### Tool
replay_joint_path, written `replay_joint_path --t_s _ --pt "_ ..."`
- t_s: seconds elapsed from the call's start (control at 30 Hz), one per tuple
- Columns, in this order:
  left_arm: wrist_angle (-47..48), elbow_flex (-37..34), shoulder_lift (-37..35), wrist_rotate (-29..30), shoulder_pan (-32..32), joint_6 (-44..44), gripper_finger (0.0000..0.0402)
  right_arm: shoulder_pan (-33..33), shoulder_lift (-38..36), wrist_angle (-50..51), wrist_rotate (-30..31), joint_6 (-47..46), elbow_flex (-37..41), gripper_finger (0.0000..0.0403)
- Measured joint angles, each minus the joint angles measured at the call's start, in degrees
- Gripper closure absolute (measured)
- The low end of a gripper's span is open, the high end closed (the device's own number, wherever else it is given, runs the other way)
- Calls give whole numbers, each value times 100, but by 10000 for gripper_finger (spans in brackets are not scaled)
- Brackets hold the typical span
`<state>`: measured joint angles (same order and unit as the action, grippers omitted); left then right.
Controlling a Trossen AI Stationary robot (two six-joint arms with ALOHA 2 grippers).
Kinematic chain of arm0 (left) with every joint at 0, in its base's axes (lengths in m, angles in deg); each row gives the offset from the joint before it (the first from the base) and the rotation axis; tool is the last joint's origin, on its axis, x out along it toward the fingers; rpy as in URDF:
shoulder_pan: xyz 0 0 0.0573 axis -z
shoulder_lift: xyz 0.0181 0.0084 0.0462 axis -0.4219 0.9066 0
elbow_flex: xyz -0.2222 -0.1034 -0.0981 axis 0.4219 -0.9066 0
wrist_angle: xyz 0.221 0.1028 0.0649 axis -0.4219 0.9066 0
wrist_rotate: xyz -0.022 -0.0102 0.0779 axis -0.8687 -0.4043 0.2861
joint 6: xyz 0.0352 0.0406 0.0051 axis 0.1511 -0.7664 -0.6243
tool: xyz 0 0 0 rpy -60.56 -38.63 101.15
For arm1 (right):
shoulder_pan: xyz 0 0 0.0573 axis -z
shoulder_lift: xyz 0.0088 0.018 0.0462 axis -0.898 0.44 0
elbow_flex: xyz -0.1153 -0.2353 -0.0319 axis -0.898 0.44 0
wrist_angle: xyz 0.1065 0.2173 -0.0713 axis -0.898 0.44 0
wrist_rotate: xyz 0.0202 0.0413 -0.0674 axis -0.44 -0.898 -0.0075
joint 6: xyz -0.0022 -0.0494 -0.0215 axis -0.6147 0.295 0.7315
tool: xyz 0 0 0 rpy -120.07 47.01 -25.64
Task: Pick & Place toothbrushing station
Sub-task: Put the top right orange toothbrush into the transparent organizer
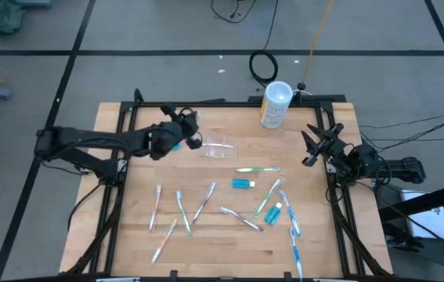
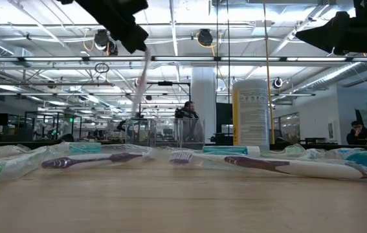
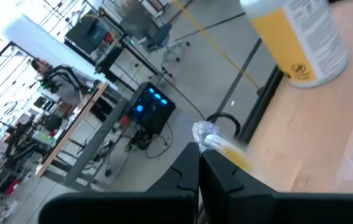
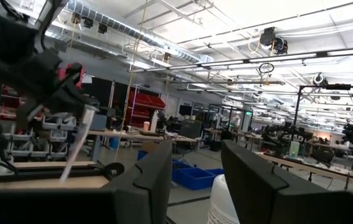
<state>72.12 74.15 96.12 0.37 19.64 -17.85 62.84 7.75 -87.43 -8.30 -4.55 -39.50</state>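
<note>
My left gripper (image 1: 188, 131) is raised over the table's far left part, shut on a thin pale toothbrush (image 2: 140, 81). A small clear cup (image 1: 220, 149) rests on the table just right of it and also shows in the low view (image 2: 189, 133). Several pastel toothbrushes (image 1: 204, 202) and two teal toothpaste tubes (image 1: 243, 184) (image 1: 274, 213) lie flat on the table's middle and near part. My right gripper (image 1: 315, 146) is open and empty, raised near the table's right edge. My left gripper pinches the toothbrush near its upper end (image 2: 145, 57) between its two shut fingers, coming nearly level from the side. A clear-wrapped end (image 3: 208, 138) sticks out past the fingertips. The brush hangs below the fingers, slightly slanted and clear of the table.
A tall white canister with a yellowish label (image 1: 275, 104) stands at the table's far edge, right of the cup. More toothbrushes lie toward the near right corner (image 1: 292, 235). The wooden table top (image 1: 229, 258) has dark frame rails along its left and right sides.
</note>
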Motion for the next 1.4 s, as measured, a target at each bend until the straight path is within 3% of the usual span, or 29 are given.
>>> replay_joint_path --t_s 0.3,0.7,1.1,1.4 --pt "-41 0 482 -23 -62 222 401 0 0 4 1 0 0 273" --pt "-987 2 431 459 -66 -523 401 -1 0 4 1 2 -1 273" --pt "-21 0 435 436 19 736 401 -2 0 13 1 2 0 273" --pt "-156 -2 434 898 17 573 401 0 0 11 1 2 -1 273"
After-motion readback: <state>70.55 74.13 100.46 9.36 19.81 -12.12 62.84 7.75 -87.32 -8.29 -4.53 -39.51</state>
